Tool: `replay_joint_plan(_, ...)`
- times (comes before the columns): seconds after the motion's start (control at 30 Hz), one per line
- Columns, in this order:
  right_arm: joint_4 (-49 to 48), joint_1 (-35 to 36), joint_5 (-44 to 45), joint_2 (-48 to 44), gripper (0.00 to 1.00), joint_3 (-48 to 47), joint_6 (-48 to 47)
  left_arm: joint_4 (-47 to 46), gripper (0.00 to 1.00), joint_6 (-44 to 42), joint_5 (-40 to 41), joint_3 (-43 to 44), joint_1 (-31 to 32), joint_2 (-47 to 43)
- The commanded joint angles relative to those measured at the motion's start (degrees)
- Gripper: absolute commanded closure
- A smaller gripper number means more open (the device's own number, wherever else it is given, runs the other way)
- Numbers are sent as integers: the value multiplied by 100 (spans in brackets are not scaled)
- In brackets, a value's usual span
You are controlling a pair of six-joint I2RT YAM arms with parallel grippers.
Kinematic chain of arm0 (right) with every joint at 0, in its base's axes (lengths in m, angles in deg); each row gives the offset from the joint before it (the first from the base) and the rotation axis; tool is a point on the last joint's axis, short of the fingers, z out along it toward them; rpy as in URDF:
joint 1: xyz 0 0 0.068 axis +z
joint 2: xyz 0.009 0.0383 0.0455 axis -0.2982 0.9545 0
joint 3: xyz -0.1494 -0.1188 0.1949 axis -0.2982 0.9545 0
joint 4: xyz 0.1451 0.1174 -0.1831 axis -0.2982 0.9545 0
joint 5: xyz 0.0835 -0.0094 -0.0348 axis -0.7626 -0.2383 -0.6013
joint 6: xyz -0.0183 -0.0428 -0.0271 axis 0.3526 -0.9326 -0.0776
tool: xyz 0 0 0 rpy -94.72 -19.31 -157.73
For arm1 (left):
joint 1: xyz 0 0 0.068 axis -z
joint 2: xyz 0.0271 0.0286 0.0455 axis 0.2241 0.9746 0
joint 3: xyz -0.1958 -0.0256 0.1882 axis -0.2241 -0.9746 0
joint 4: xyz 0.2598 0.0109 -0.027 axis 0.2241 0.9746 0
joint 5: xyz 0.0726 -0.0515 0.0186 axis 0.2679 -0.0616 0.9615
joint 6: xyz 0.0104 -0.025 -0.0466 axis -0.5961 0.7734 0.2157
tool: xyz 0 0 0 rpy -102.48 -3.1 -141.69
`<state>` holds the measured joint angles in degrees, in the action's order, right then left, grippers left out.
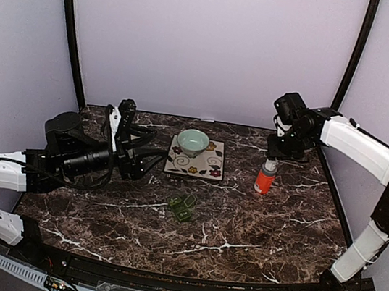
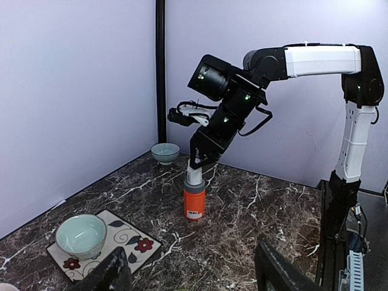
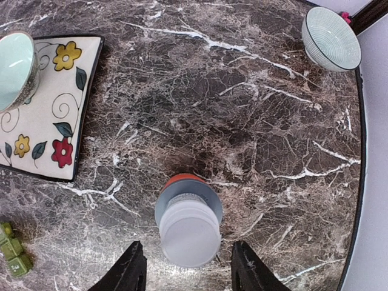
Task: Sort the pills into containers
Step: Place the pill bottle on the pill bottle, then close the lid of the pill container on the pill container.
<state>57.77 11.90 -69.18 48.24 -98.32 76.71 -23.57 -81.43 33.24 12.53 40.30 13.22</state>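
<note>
The right hand hangs straight over the orange bottle. Its fingers stand either side of the white cap with a sliver of gap on each side, so it is partly open and grips nothing. The cap is on (no pills show anywhere, so I judge they are inside).

From that hand the dark green pill box lies to its left and nearer the arm bases, well apart, on the marble table between the two arms. Its strip of compartments runs aslant to the near edge. The left hand is spread wide and empty, held high and pointing across at the bottle. In the top view it is the nearer hand to the box.

The right wrist view catches only one end of the box, at its lower left corner, and the left wrist view misses it altogether. Both wrist views show a striped bowl in the far corner, which the top view hides behind the right arm.
</note>
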Motion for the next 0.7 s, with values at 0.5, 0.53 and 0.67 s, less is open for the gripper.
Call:
replay_joint_plan(0.5, -305, 1354, 644, -1128, 48, -222, 455, 202, 30, 680, 783, -314, 47, -89)
replay_joint_plan(0.53, -402, 1459, 626, -1161, 48, -129, 487, 247, 31, 735, 883, -364, 67, -107)
replay_joint_plan(0.67, -1080, 1722, 216, -1211, 49, 408, 638, 447, 34, 936, 1275, -586, 216, -131)
